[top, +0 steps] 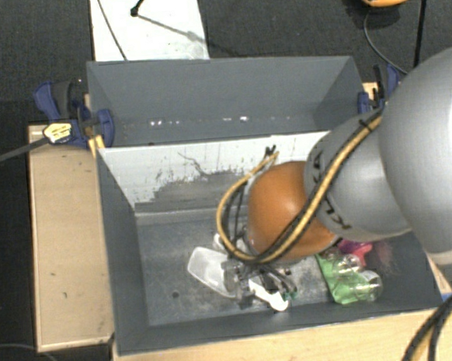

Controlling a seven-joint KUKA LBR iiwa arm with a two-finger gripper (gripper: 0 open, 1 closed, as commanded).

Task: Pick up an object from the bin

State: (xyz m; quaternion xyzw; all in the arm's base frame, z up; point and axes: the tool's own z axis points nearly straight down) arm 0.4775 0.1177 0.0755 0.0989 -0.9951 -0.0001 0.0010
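Observation:
My gripper point(251, 281) is low in the bin, near the middle of the front wall, under the arm's orange cover. A pale, translucent plastic piece point(205, 267) lies against its left side. A small white piece point(272, 299) pokes out just below and to the right of the gripper, touching or very close to it. Whether either one is gripped is hidden. A clear green bottle point(349, 284) lies on the bin floor to the right, apart from the gripper.
A pink thing point(357, 247) peeks out from under the arm behind the green bottle. The arm and its cables cover the bin's right half. Bare grey floor lies to the left of the pale piece.

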